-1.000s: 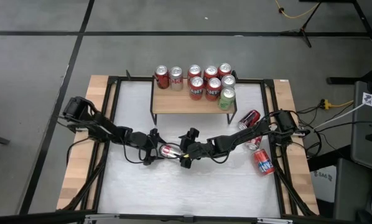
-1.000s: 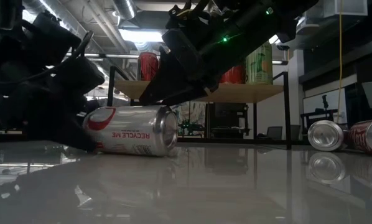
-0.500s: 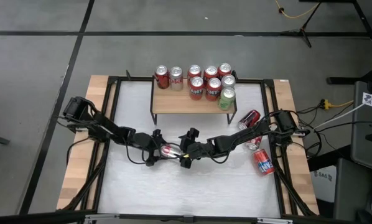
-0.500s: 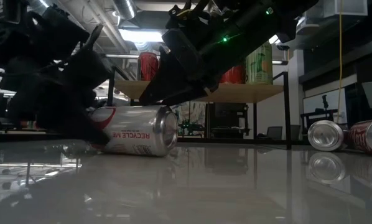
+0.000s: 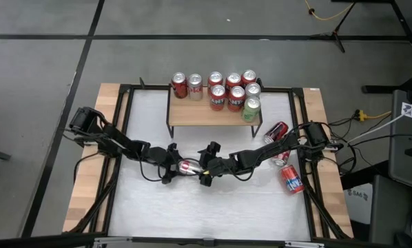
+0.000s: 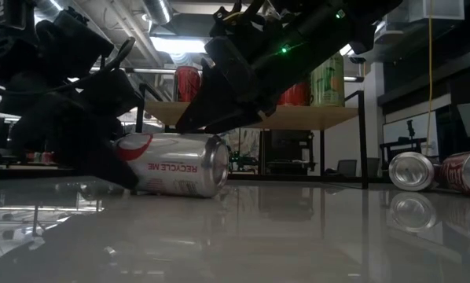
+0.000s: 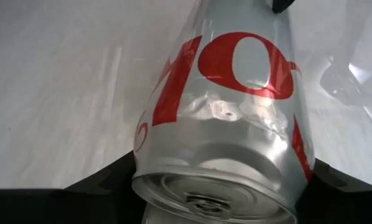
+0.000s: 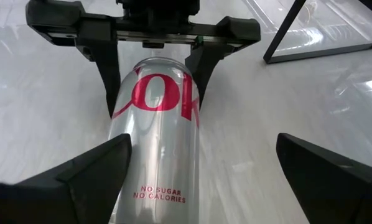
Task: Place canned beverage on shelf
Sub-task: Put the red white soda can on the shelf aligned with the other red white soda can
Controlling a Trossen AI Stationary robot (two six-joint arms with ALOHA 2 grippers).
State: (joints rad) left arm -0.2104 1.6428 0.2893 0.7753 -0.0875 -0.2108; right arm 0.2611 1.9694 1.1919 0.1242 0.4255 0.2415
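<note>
Right wrist view shows my left pincer [image 8: 150, 59] straddling the silver can [image 8: 153, 137] lying on the table [image 8: 43, 124], fingers not clearly pinching it, my right pincer [image 8: 201, 171] spread nearby; a loose squeeze could roll the can away.

White worktable stands on a grey workshop floor.
The table [image 5: 213, 213], edged in pale wood, fills the middle of the concrete floor [image 5: 40, 69]. A yellow cable [image 5: 316, 12] trails at far right beside a black stand [image 5: 340, 34]; ceiling lights [image 6: 172, 43] glow in the room behind.
</note>
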